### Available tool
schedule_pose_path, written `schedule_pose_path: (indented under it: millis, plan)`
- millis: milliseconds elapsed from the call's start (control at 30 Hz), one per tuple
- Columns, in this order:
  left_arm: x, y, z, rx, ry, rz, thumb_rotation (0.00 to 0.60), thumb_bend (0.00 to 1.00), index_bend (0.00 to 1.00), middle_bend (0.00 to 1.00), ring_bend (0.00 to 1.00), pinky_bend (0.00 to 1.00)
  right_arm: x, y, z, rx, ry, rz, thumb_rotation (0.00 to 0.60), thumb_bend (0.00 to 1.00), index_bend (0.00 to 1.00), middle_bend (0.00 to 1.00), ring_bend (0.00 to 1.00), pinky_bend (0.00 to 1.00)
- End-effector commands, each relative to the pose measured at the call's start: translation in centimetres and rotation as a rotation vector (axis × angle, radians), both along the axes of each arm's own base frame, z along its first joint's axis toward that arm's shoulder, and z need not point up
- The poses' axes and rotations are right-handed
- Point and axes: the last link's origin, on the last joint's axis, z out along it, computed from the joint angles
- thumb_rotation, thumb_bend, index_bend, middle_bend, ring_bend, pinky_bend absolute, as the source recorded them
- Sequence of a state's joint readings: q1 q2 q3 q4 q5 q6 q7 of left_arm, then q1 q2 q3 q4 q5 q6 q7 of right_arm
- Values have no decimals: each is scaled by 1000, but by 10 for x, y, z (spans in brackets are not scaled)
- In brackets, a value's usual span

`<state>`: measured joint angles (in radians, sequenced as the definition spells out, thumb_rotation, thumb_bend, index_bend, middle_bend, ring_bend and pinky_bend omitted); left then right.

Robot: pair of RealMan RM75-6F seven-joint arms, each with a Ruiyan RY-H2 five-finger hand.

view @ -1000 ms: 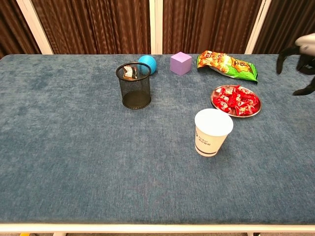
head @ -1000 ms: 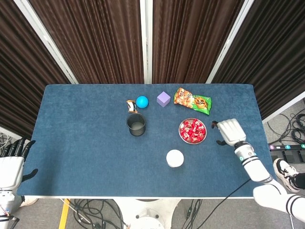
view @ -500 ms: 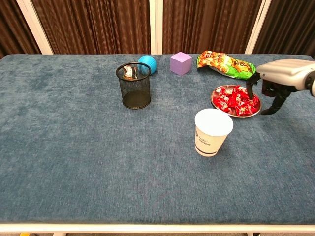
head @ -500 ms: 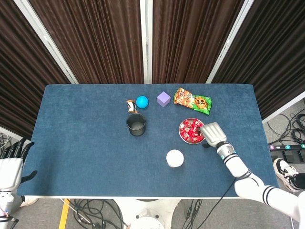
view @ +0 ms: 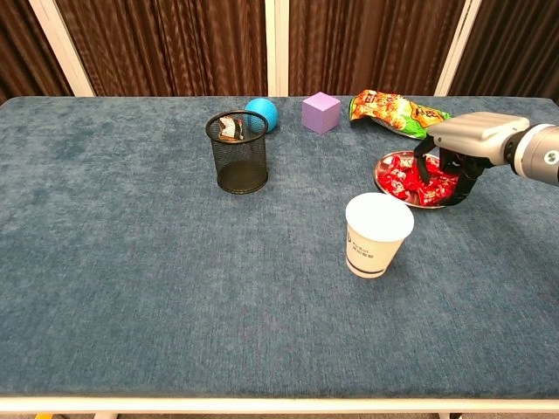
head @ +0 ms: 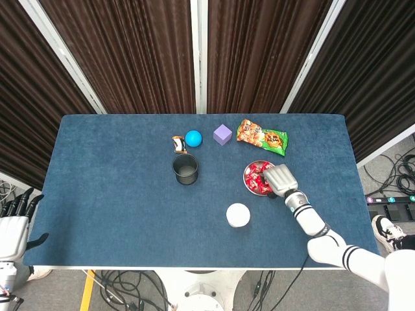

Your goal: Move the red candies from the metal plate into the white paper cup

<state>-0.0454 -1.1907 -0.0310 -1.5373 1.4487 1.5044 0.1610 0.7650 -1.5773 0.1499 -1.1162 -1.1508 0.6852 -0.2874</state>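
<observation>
Red candies (head: 259, 177) fill the metal plate (head: 249, 184) at two o'clock from the white paper cup (head: 238, 214) in the head view. The right hand (head: 280, 179) has swung in from the table's three o'clock edge within the last second and now covers the plate's right side, so picking can begin. The left hand (head: 13, 220) hangs off the table at nine o'clock, fingers apart, holding nothing.

Chest view: the right hand's fingers (view: 424, 166) point down, parted, tips among the candies (view: 410, 175); nothing looks pinched yet.
</observation>
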Motion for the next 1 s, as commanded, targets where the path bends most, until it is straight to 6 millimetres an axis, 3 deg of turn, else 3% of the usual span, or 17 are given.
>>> schedule_pose_path:
  millis: [33, 433, 700, 833, 1000]
  plan:
    - [-1, 0, 0, 3, -3, 3, 600, 1, 214, 161, 141, 194, 0, -1, -2, 3, 7, -2, 600, 140, 511, 940, 924, 1000]
    - [-4, -2, 1, 13, -10, 6, 600, 1, 214, 161, 140, 194, 0, -5, -10, 9, 33, -9, 600, 162, 510, 940, 924, 1000]
    - [-6, -4, 0, 16, -12, 7, 600, 1, 214, 161, 141, 194, 1, -6, -8, -3, 25, -17, 600, 297, 559, 940, 924, 1000]
    - [-5, -4, 2, 22, -11, 0, 600, 1, 214, 161, 140, 194, 7, -6, 4, -31, -25, -6, 600, 308, 560, 940, 924, 1000]
    - [-3, -3, 3, 22, -5, -9, 600, 1, 214, 161, 140, 194, 26, 4, 38, -67, -137, 43, 600, 309, 560, 940, 924, 1000]
